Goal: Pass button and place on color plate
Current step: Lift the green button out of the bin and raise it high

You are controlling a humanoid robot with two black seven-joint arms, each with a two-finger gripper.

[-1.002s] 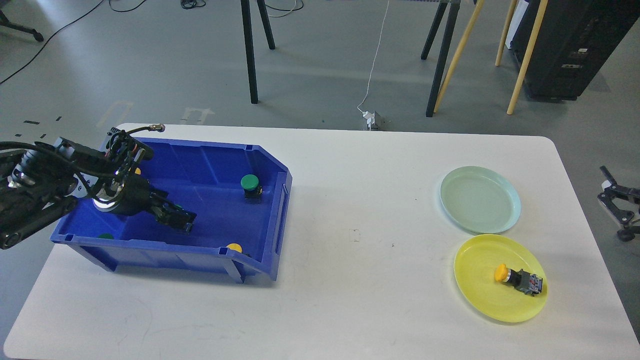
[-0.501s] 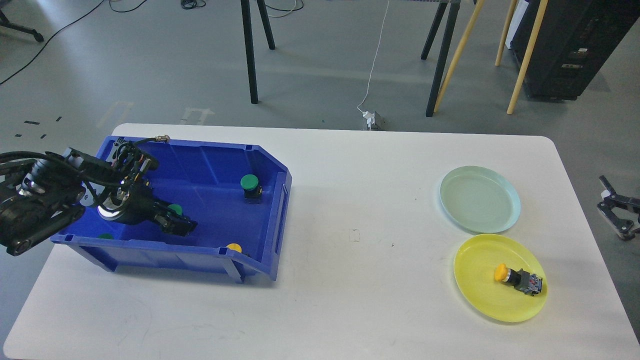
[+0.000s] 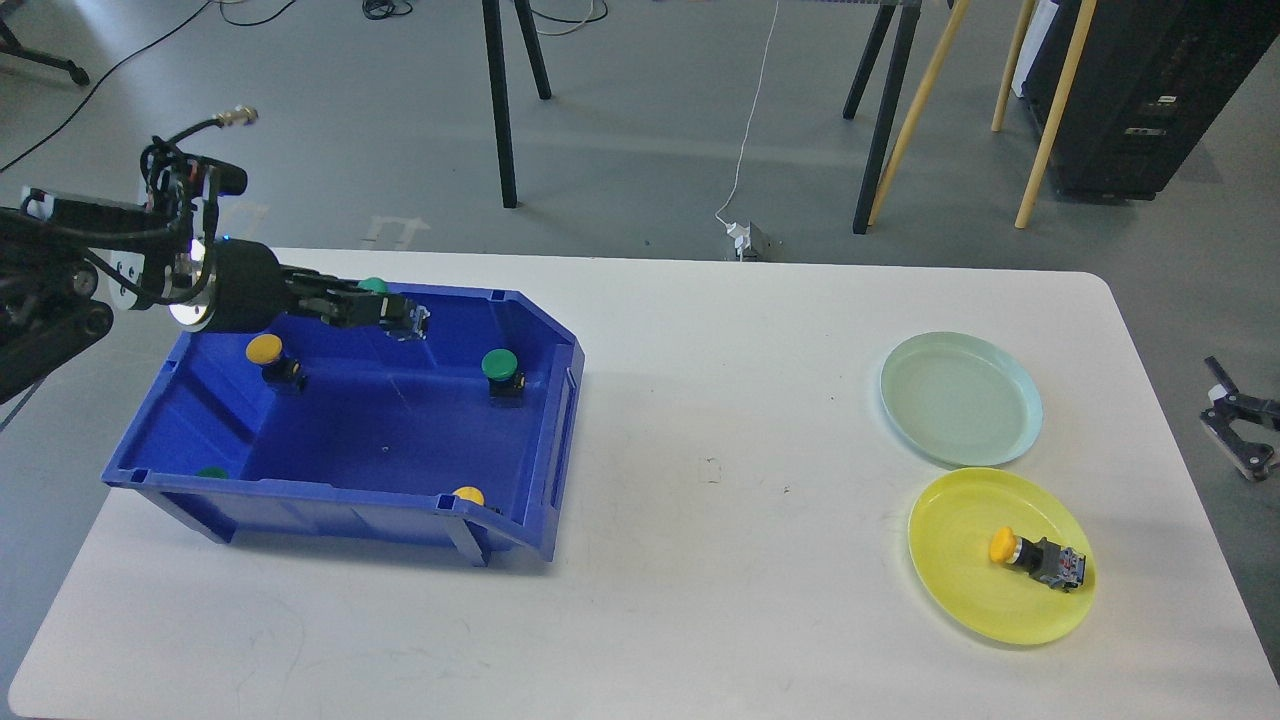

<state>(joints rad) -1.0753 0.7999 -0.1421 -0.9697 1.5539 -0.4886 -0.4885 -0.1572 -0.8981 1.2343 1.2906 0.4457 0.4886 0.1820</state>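
My left gripper (image 3: 385, 310) is shut on a green button (image 3: 374, 286) and holds it above the back of the blue bin (image 3: 540, 420). In the bin lie a yellow button (image 3: 266, 351), a green button (image 3: 499, 366), a second green one (image 3: 211, 472) and a second yellow one (image 3: 468, 495), both half hidden by the front wall. A pale green plate (image 3: 960, 398) stands at the right. The yellow plate (image 3: 960, 590) in front of it holds a yellow button (image 3: 1035, 558). My right gripper (image 3: 1238, 432) is open at the table's right edge.
The white table (image 3: 700, 560) is bare between the bin and the plates. Stand legs and wooden poles stand on the floor behind the table, with a cable and a dark cabinet at the far right.
My left gripper has risen out of the bin's floor with a green button in it and moved toward the back. A yellow button it had hidden now shows.
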